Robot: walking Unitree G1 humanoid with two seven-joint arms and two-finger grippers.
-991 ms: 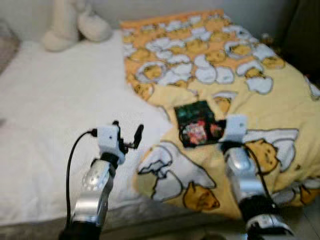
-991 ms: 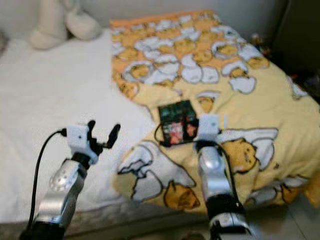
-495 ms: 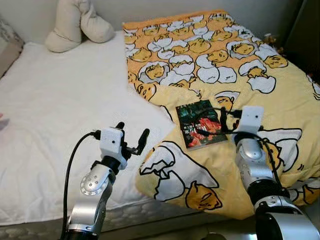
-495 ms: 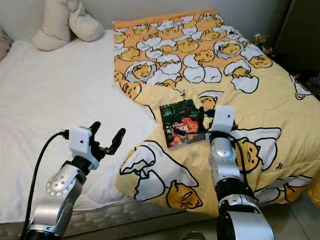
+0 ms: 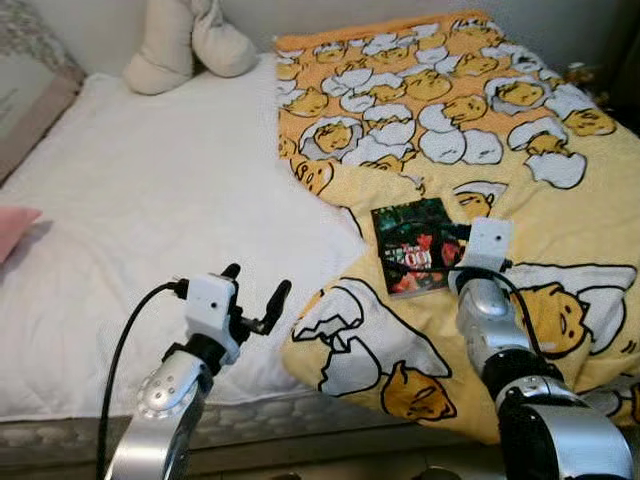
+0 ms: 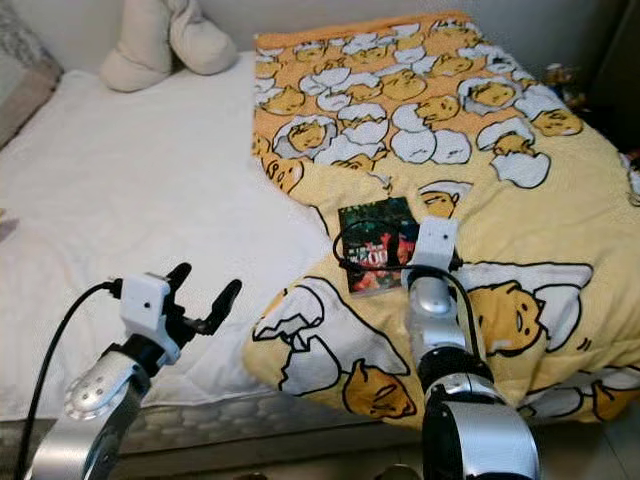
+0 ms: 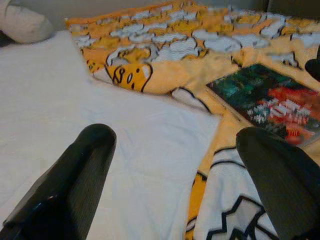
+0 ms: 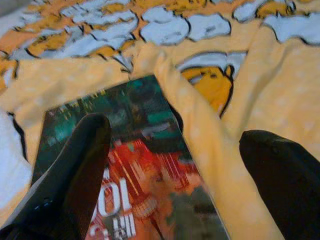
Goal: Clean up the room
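Book (image 5: 415, 246) lies flat on the yellow egg-print blanket (image 5: 520, 130), near the blanket's edge by the white sheet (image 5: 150, 200), long axis running away from the robot. Right gripper (image 8: 175, 165) is right at the book's near edge, fingers spread wide, one finger over the cover. Left gripper (image 5: 252, 298), also wide open and empty, hovers over the sheet, well apart from the book. Right arm is the obvious pick.

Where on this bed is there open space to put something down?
The white sheet is bare between the cream pillow, the pink corner and the yellow blanket. It is clear of the book, where the right tool reaches.
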